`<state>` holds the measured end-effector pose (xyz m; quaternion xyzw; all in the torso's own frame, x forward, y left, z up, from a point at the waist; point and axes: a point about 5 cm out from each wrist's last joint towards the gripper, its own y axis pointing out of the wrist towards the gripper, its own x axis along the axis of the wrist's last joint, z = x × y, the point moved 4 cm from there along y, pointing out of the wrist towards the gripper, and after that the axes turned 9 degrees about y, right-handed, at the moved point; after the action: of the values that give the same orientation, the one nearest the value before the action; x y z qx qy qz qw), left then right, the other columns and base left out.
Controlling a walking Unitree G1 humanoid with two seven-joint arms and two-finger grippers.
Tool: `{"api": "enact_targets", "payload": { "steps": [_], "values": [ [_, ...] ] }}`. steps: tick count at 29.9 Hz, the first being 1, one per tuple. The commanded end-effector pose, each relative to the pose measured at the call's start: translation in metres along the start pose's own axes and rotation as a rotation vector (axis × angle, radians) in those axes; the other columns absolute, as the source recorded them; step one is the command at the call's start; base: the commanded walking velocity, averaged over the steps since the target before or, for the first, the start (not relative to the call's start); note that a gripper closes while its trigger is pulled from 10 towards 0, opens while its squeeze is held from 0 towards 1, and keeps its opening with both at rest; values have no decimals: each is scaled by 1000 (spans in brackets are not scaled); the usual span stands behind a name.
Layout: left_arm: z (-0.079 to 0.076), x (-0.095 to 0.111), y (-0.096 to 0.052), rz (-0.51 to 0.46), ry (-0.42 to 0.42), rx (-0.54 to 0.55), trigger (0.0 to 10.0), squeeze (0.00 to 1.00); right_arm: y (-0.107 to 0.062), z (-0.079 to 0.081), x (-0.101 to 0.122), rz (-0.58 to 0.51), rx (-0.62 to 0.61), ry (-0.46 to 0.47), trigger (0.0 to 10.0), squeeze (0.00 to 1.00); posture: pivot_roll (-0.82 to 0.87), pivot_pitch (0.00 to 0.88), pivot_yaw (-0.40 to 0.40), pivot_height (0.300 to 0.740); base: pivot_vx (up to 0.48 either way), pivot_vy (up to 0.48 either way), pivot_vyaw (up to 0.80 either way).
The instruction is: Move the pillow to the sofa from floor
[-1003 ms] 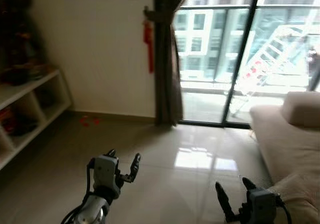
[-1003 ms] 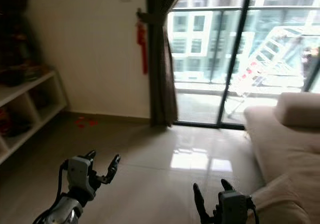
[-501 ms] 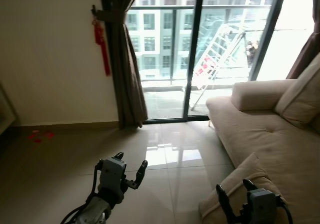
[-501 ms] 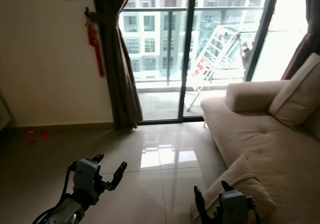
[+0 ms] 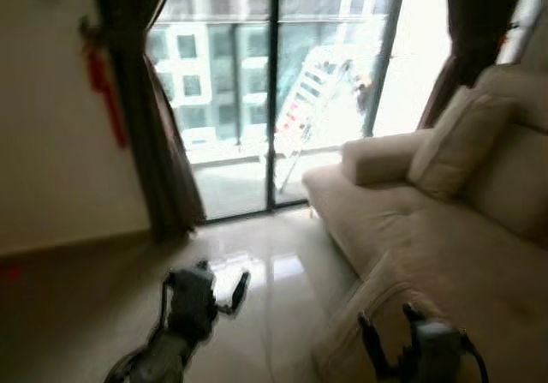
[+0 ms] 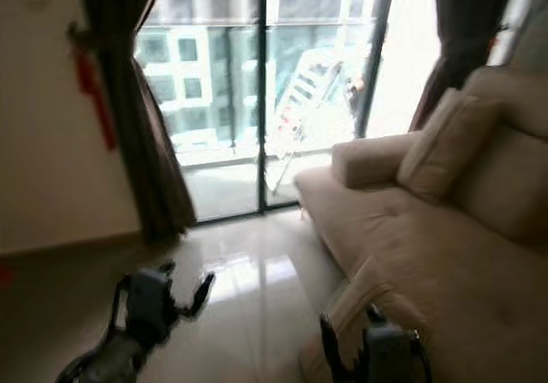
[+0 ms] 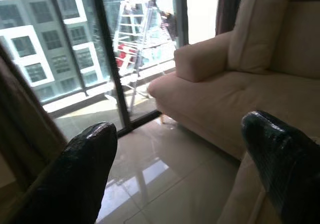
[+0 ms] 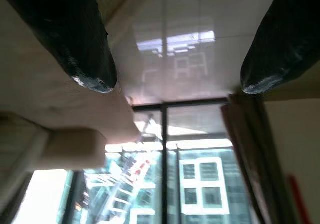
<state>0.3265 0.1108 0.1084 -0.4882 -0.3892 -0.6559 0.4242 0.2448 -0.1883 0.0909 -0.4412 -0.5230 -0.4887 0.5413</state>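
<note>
Leaning against the sofa (image 5: 445, 229) base just ahead of the right gripper (image 5: 396, 349), the pillow (image 5: 355, 336) remains ungrasped; left gripper (image 5: 224, 284) beside it, both with fingers apart. Pickup and placement remain.

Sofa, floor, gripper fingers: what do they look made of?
Sofa: beige woven or suede-like fabric, matte, soft tufted dimples; exact weave unclear through blur.
Floor: glossy polished tile, probably ceramic; it mirrors the window and shows grout lines.
Left gripper fingers: black, slightly textured, likely rubber or plastic with a dull sheen.
</note>
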Motion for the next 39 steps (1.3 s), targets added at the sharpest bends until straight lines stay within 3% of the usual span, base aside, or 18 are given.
{"api": "enact_targets", "payload": {
  "steps": [1, 21, 39],
  "values": [
    [0, -7, -5, 31, 15, -3, 10000, 0, 2, 3, -2, 8, 2, -1, 10000, 0, 76, 0, 47, 740, 0, 0, -781],
    [-6, -10, -5, 40, 11, -8, 10000, 0, 3, 8, -7, 15, -5, 2, 10000, 0, 80, 0, 49, 740, 0, 0, -781],
    [-9, -8, 5, 33, -18, 24, 10000, 0, 14, 9, -6, -3, -24, 9, 10000, 0, 89, 0, 51, 740, 0, 0, -774]
  ]
}}
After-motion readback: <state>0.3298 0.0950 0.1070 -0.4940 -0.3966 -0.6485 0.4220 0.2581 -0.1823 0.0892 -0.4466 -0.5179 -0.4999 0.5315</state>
